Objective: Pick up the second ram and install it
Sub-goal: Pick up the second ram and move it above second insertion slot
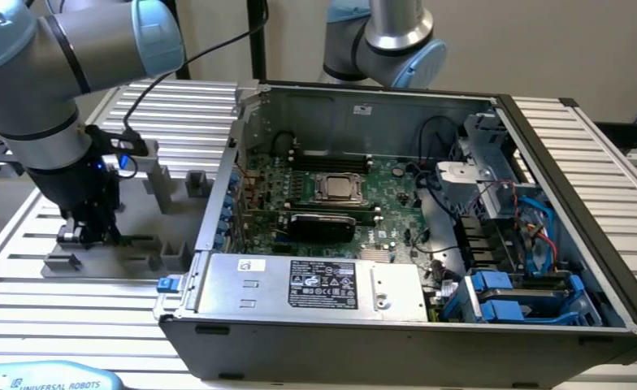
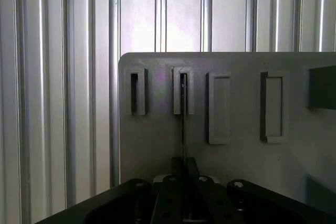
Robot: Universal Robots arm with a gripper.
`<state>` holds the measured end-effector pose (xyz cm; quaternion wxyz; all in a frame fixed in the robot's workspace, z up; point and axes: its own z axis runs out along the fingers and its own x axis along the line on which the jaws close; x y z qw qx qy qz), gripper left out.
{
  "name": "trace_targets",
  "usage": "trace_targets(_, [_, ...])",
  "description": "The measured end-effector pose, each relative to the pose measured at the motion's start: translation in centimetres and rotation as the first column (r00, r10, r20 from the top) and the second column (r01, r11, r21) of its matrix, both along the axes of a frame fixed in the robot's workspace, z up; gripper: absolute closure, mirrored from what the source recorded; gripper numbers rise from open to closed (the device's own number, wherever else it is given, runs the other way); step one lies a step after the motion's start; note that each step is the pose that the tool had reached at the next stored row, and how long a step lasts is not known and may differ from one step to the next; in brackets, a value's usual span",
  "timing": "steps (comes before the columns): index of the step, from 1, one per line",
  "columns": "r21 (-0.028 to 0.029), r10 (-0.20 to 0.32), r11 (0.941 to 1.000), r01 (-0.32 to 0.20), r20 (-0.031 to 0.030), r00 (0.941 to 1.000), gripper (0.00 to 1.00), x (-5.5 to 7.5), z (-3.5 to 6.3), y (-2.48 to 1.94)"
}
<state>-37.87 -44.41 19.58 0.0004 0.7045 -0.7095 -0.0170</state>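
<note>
We are seeing the gripper (image 1: 88, 237) reaching down onto the grey fixture (image 1: 134, 258), which is sitting on the desk (image 1: 69, 317). The gripper is pinching the ram (image 2: 182, 129) by its thin edge. The ram is standing on edge in one of the fixture's two narrow slots, the one nearer the fixture's wider slots. The open case (image 1: 578, 203) is sitting just beside the fixture, on the exterior view's right of it.

Matt grey plastic fixture (image 2: 152, 145), ribbed satin-metal table (image 2: 63, 103) — matt black hand (image 2: 184, 165).
</note>
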Motion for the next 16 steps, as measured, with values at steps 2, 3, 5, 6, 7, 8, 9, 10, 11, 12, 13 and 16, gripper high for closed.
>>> trace_targets(2, [-0.0001,-0.002,1.0,0.002,-0.0009,1.0,0.87,0.0,0.0,0.0])
trace_targets(3, [-0.0001,-0.002,1.0,0.002,-0.0014,1.0,0.87,0.0,0.0,0.0])
trace_targets(5, [-0.0001,-0.003,1.0,0.003,-0.0024,1.0,0.87,0.0,0.0,0.0])
trace_targets(6, [-0.0001,-0.004,1.0,0.004,-0.0027,1.0,0.87,0.0,0.01,0.0])
trace_targets(7, [-0.0002,-0.004,1.0,0.004,-0.0031,1.0,0.87,0.0,0.06,0.0])
trace_targets(8, [-0.0003,-0.004,1.0,0.004,-0.0032,1.0,0.87,0.0,0.14,0.0])
trace_targets(9, [-0.0001,-0.004,1.0,0.004,-0.0031,1.0,0.87,0.0,0.22,0.0])
trace_targets(10, [-0.0001,-0.004,1.0,0.004,-0.0031,1.0,0.87,0.0,0.33,0.0])
trace_targets(11, [-0.0002,-0.004,1.0,0.004,-0.0032,1.0,0.87,0.0,0.45,0.0])
trace_targets(12, [-0.0002,-0.004,1.0,0.004,-0.0032,1.0,0.87,0.0,0.6,0.0])
trace_targets(13, [-0.0001,-0.004,1.0,0.004,-0.0031,1.0,0.87,0.0,0.8,0.0])
trace_targets(16, [-0.0001,-0.004,1.0,0.004,-0.003,1.0,0.87,0.0,1.52,0.0])
